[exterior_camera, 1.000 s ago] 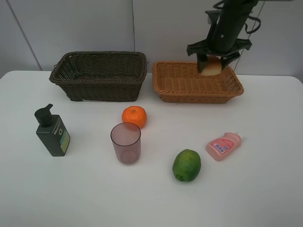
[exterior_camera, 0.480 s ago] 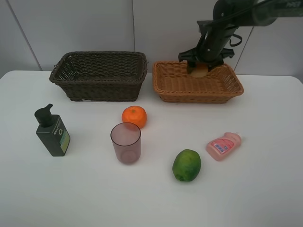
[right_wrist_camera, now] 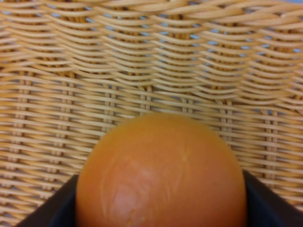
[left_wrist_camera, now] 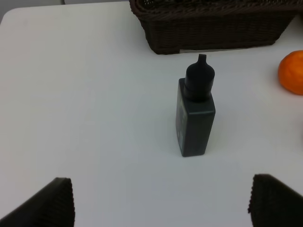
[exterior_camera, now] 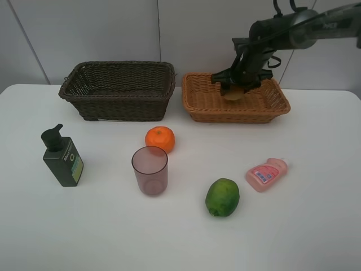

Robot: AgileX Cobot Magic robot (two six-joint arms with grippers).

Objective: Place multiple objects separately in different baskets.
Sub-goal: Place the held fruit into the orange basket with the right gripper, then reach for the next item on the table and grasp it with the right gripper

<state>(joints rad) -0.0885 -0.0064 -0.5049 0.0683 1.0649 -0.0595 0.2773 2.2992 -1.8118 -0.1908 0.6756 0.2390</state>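
Down into the tan basket (exterior_camera: 208, 107) since a second ago, my right pincer (exterior_camera: 233, 86) grips the peach (right_wrist_camera: 161, 175); five objects (exterior_camera: 222, 197) wait well apart from it; left pincer (left_wrist_camera: 161, 208) gapes empty.

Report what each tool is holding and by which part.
Right tool grips the peach by its opposite sides. Left tool is open, holding nothing.

We see a white table (exterior_camera: 316, 226) filling the view | at its far edge we see a pale grey wall (exterior_camera: 84, 34) | we note a vertical seam (exterior_camera: 158, 28) there
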